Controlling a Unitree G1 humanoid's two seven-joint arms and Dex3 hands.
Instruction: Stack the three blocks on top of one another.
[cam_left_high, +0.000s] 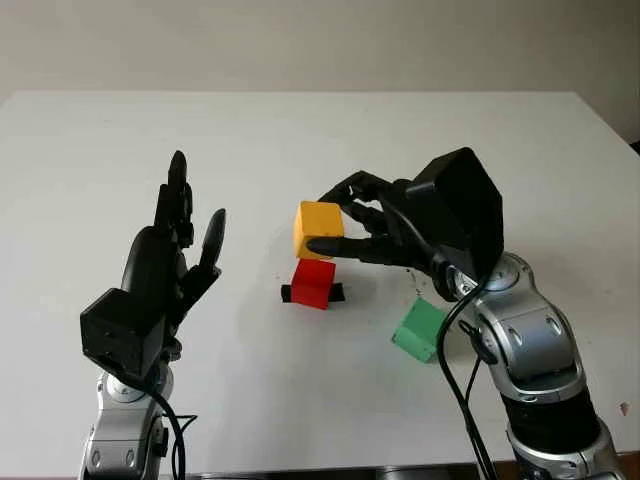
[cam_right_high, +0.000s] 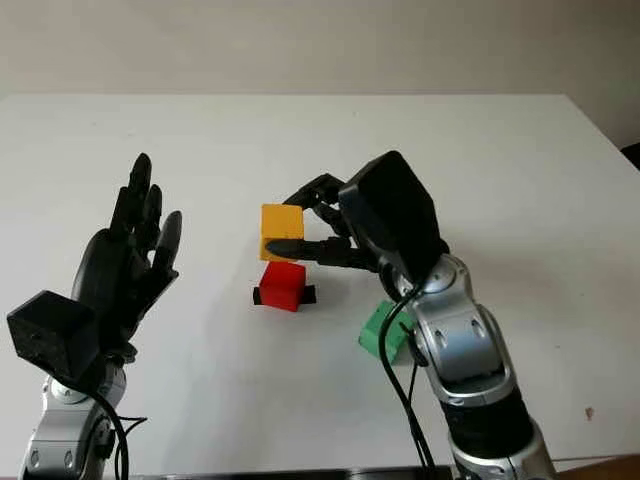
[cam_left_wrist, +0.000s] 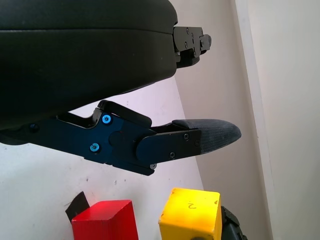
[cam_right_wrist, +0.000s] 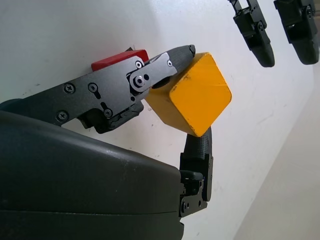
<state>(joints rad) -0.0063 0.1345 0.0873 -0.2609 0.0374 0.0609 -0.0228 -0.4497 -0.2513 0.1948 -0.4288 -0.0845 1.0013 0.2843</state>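
My right hand (cam_left_high: 345, 222) is shut on the yellow block (cam_left_high: 318, 230), holding it in the air just above the red block (cam_left_high: 313, 283). The red block sits on a small black marker (cam_left_high: 288, 293) near the table's middle. In the right wrist view the fingers (cam_right_wrist: 150, 75) pinch the yellow block (cam_right_wrist: 192, 97) from two sides, with the red block (cam_right_wrist: 117, 59) partly hidden behind them. The green block (cam_left_high: 420, 330) lies on the table under my right forearm. My left hand (cam_left_high: 175, 245) is open, raised at the left, away from the blocks.
The white table (cam_left_high: 300, 140) stretches wide behind and around the blocks. Its right edge (cam_left_high: 615, 125) lies beyond my right arm.
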